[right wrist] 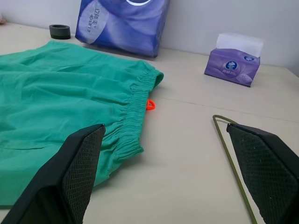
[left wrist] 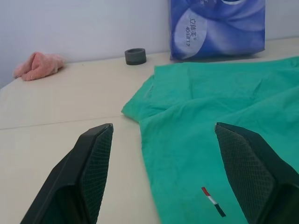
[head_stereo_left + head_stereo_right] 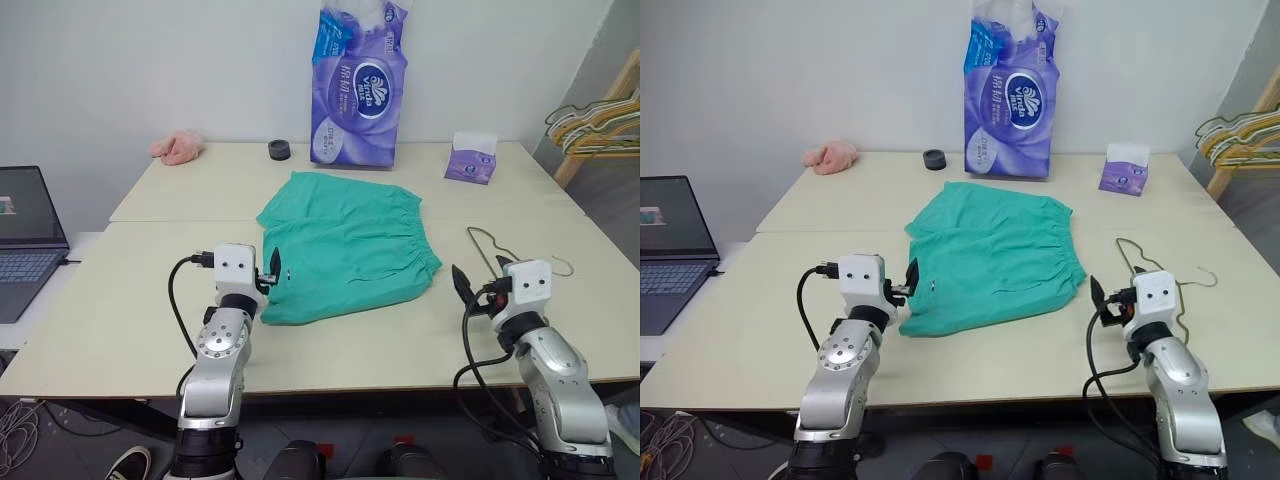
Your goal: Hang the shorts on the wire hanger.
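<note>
Nearby: tissue pack behind shorts, hanger rt.

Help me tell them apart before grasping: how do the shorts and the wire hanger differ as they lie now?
The shorts are broad teal-green cloth; the wire hanger is a thin olive-grey outline. The shorts lie mid-table beside the open left gripper; the hanger lies beside the open right gripper. Both rest flat on the table, apart and unheld.

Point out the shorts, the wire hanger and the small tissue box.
shorts (image 3: 345, 245): left eye view, middle of the cloth.
wire hanger (image 1: 232, 157): right wrist view, its straight wire side.
small tissue box (image 3: 471, 164): left eye view, front face.
</note>
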